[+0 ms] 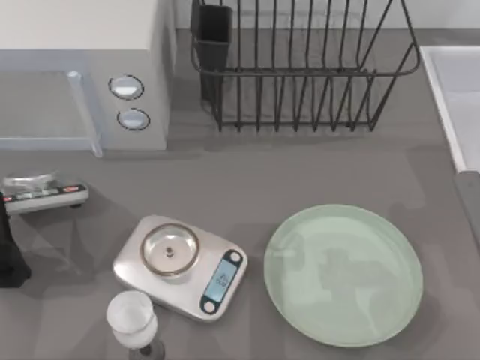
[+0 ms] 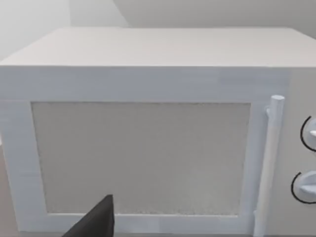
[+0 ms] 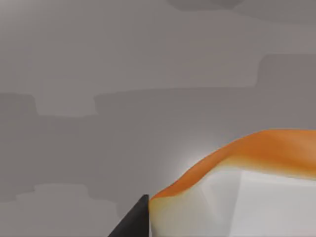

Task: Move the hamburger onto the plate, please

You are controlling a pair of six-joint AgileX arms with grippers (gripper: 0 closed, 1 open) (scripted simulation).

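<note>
The plate [image 1: 343,274] sits bare at the right of the tabletop [image 1: 315,172], beside the steel scale [image 1: 180,266], display unreadable. The right wrist view catches the hamburger [image 3: 266,148], an orange sliver close to the camera. Neither gripper's state can be made out.

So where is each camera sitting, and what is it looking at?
Top view: above the table, looking down on the plate, scale, microwave and dish rack; a dark piece of the left arm shows at the left edge.
Left wrist view: on the left arm, facing the microwave door; a dark end effector finger shows.
Right wrist view: on the right arm, close to the hamburger; a dark finger tip shows.
Shared: top and left wrist views both show the microwave.
</note>
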